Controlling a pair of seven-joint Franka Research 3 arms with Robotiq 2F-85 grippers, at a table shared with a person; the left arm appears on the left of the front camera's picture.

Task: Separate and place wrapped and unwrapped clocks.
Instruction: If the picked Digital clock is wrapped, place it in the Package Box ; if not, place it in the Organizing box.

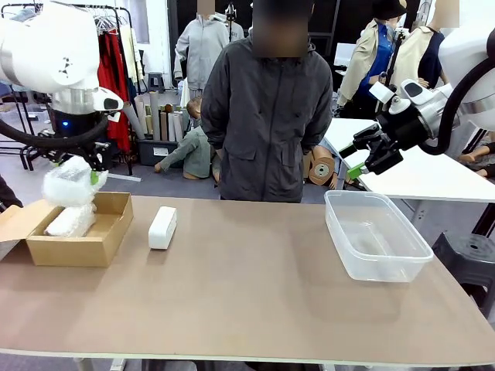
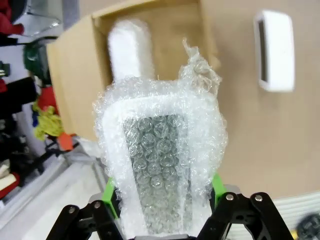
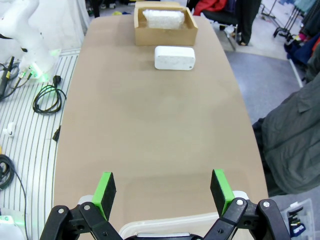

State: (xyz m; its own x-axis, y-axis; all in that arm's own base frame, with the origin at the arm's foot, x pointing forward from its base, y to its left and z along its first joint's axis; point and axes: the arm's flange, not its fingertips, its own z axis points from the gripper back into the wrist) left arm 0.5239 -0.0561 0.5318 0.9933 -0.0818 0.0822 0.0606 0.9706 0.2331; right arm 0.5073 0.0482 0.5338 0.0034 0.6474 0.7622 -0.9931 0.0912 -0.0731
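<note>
My left gripper (image 1: 85,176) is shut on a bubble-wrapped clock (image 1: 72,183) and holds it in the air just above the brown cardboard box (image 1: 100,247). In the left wrist view that wrapped clock (image 2: 157,165) sits between my green pads (image 2: 110,196), over the box (image 2: 75,80). A second wrapped clock (image 1: 69,221) lies inside the box (image 2: 129,47) (image 3: 163,18). The bare white clock (image 1: 162,227) rests on the table to the right of the box (image 2: 274,50) (image 3: 174,58). My right gripper (image 1: 354,161) hangs open and empty above the far right of the table (image 3: 162,192).
A clear plastic tub (image 1: 375,236) stands on the right half of the table, under my right gripper. A person in a grey jacket (image 1: 267,116) stands at the far edge, hands down. The box's flap (image 1: 14,220) hangs open at the left.
</note>
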